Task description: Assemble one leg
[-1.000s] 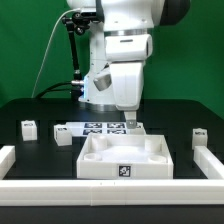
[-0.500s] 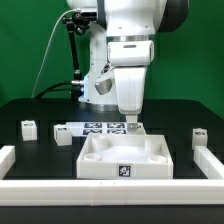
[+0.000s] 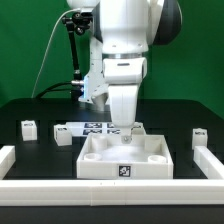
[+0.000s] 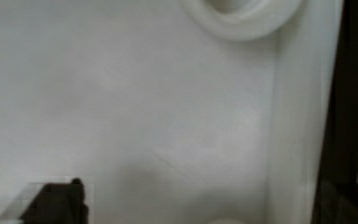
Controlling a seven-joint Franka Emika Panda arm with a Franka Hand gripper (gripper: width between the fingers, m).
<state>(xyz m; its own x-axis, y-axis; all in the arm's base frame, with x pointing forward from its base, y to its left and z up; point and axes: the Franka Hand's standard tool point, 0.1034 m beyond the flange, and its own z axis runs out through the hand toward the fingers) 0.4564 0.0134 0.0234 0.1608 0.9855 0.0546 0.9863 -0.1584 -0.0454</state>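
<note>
Four legs, small white posts with tags, stand on the black table: one (image 3: 28,127) at the exterior view's left, one (image 3: 62,136) beside the marker board, one just behind the tray, and one (image 3: 199,137) at the right. My gripper (image 3: 127,134) hangs over the back wall of the large white tray-shaped piece (image 3: 95,160), close to one of the legs. In the wrist view the tray's white surface (image 4: 140,110) with a round hole (image 4: 247,15) fills the frame. One dark finger (image 4: 55,203) shows at the edge. The gripper (image 4: 190,205) looks open and holds nothing.
The marker board (image 3: 98,127) lies behind the tray. A low white frame runs along the table's front (image 3: 110,190) and both sides. The arm's base and cables stand at the back.
The arm has turned and shifted slightly to the exterior view's left. The gripper has come down closer to the tray's back wall.
</note>
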